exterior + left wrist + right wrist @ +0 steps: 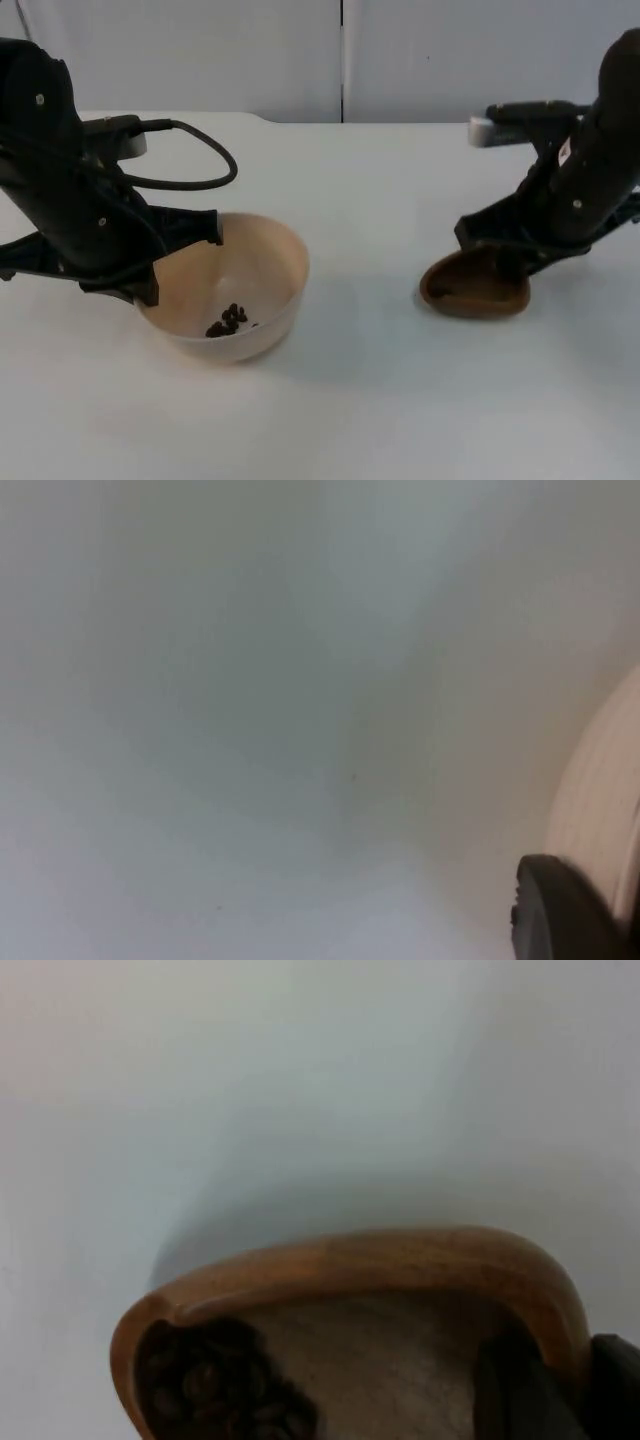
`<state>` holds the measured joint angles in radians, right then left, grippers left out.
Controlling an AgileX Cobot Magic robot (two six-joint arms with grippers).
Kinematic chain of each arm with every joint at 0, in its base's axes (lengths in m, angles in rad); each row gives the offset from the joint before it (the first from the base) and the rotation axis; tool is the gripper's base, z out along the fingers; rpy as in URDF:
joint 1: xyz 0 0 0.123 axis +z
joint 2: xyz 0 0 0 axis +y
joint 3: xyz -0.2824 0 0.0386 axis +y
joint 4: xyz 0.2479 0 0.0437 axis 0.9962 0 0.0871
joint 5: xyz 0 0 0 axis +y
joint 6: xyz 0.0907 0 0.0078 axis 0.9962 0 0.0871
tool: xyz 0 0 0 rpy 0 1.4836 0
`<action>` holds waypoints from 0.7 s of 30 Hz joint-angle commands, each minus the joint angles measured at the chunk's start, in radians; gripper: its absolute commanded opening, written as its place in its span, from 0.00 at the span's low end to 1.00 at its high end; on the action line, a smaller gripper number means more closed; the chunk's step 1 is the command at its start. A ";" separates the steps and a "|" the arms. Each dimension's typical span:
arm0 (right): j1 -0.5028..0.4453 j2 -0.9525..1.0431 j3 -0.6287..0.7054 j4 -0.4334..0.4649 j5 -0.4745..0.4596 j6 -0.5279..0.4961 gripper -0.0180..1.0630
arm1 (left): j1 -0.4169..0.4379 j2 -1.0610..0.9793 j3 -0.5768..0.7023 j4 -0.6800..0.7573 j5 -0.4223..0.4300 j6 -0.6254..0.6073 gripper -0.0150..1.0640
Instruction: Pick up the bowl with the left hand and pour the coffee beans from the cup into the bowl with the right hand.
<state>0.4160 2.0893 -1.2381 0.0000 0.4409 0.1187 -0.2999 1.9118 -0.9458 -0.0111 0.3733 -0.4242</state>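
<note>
Bowl sits on the table, its rim clamped by the left gripper. We see the right gripper clenched on the tilted cup; beans remain inside and may spill, since the 2 vessels sit well apart.

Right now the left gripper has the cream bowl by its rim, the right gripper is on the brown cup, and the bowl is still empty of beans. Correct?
Not quite: the bowl already holds a few coffee beans, as the top view shows. The rest stands: the left gripper is at its rim and the right gripper is on the brown cup, which the right wrist view shows with beans inside.
</note>
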 commanded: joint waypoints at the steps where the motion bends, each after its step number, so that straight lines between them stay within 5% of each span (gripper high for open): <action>1: -0.003 0.013 0.002 0.000 -0.018 0.003 0.02 | 0.001 0.013 0.004 -0.006 0.011 0.002 0.01; 21: -0.003 0.030 0.002 0.005 -0.025 0.027 0.02 | 0.001 0.013 0.004 0.005 0.022 0.002 0.01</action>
<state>0.4160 2.1120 -1.2381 0.0077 0.4260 0.1408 -0.2999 1.9118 -0.9458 -0.0111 0.3752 -0.4242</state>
